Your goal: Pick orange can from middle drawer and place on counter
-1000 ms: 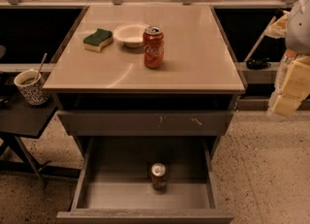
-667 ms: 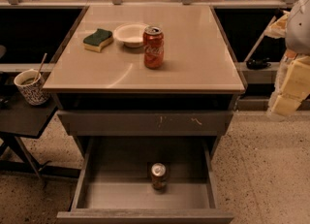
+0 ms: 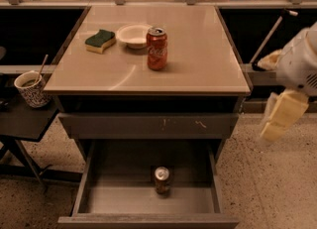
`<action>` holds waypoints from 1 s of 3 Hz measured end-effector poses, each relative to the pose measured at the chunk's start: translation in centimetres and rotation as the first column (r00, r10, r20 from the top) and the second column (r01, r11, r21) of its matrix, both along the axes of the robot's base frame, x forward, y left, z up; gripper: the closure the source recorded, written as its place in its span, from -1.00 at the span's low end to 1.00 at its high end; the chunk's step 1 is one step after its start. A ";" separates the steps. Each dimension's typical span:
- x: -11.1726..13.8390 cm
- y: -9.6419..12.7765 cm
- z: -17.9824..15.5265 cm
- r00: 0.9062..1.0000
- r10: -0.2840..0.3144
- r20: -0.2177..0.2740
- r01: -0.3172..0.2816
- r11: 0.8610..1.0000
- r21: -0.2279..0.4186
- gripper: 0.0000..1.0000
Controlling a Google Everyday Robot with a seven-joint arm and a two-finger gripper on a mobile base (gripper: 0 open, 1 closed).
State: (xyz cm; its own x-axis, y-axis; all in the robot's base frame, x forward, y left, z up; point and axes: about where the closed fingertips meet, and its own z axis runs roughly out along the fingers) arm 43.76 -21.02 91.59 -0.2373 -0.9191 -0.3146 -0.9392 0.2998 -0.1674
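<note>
A speckled terrazzo floor runs under a grey drawer cabinet, with a cluttered workbench across the back of the room. My gripper hangs in the air off the cabinet's right side as the camera sees it, out past the corner of the counter and touching nothing. It is spread wide open. It holds nothing that I can make out. The relation that matters is this: the orange can lies well apart from my gripper, lower and to the left in the view. It sits inside the open middle drawer, about midway across the grey floor. It stands upright, silver top up, so its long axis is vertical, and nothing else is in the drawer with it. I judge that I have to come across over the drawer's right wall and drop in from above or from the front. I must keep below the closed scratched drawer front that overhangs the back of the opening. Farther out, the tan counter carries a red Coca-Cola can, a white bowl and a green-and-yellow sponge. These are grouped toward its back left, so the near and right parts look free for setting the can down. A patterned mug with a spoon stands on the dark side table at far left.
</note>
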 end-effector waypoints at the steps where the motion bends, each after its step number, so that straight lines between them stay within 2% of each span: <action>1: -0.8 1.3 -8.7 0.996 -0.048 -0.078 0.060 0.986 0.155 -1.00; 2: -1.6 2.7 -16.1 0.985 -0.111 -0.130 0.141 0.958 0.248 -1.00; 3: -1.5 3.7 -20.8 0.976 -0.156 -0.150 0.194 0.939 0.284 -1.00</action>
